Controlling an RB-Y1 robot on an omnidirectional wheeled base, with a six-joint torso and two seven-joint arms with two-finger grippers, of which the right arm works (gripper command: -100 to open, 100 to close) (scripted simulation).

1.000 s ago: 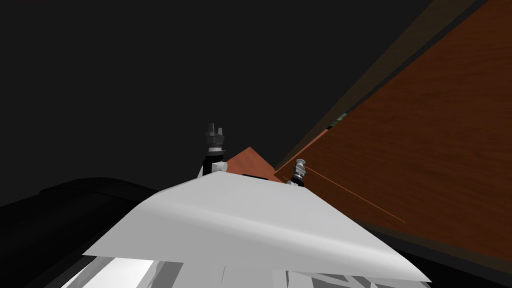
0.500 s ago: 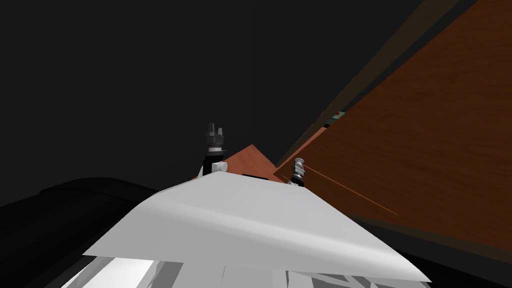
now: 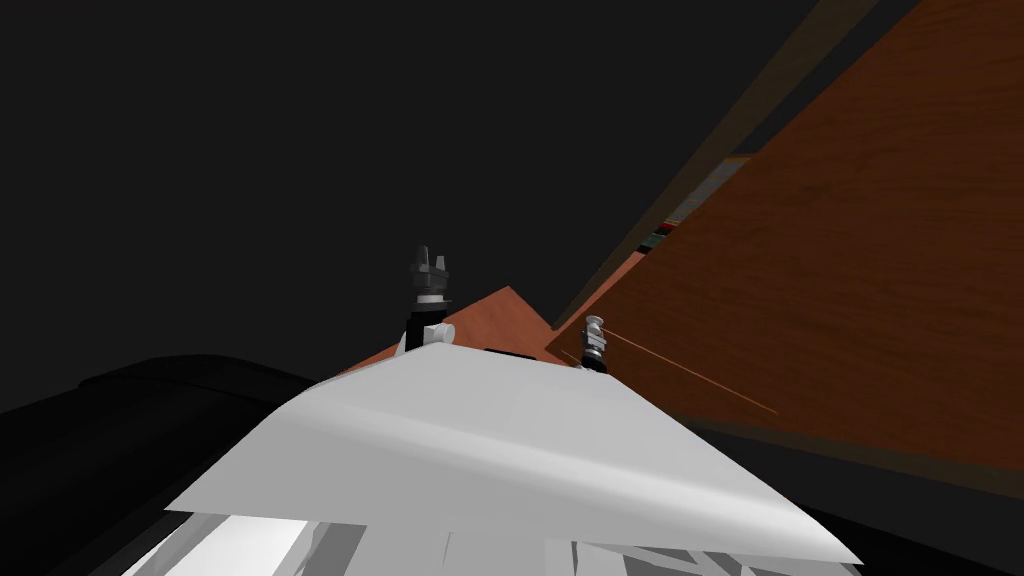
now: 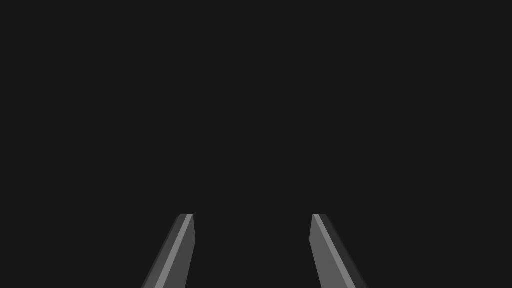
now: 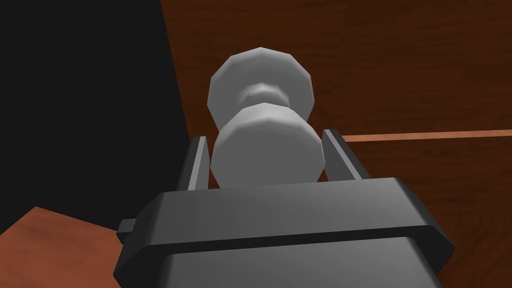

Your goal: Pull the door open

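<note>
Pinched the grey door knob [image 5: 265,155] with the right gripper [image 5: 265,137], seemingly snugly, on the reddish-brown wooden door [image 5: 400,75]. Held the left gripper [image 4: 252,220] spread, well apart.

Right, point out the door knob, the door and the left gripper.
door knob [image 5: 267,150], right wrist view, front face
door [image 3: 850,280], head view, bare brown panel
left gripper [image 4: 252,219], left wrist view, between fingertips

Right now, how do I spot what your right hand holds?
Find the big reddish-brown wooden door on my right. Near its edge a round knob sticks out, gripped by my right gripper. It's the only grey, rounded thing on that flat wood.
</note>
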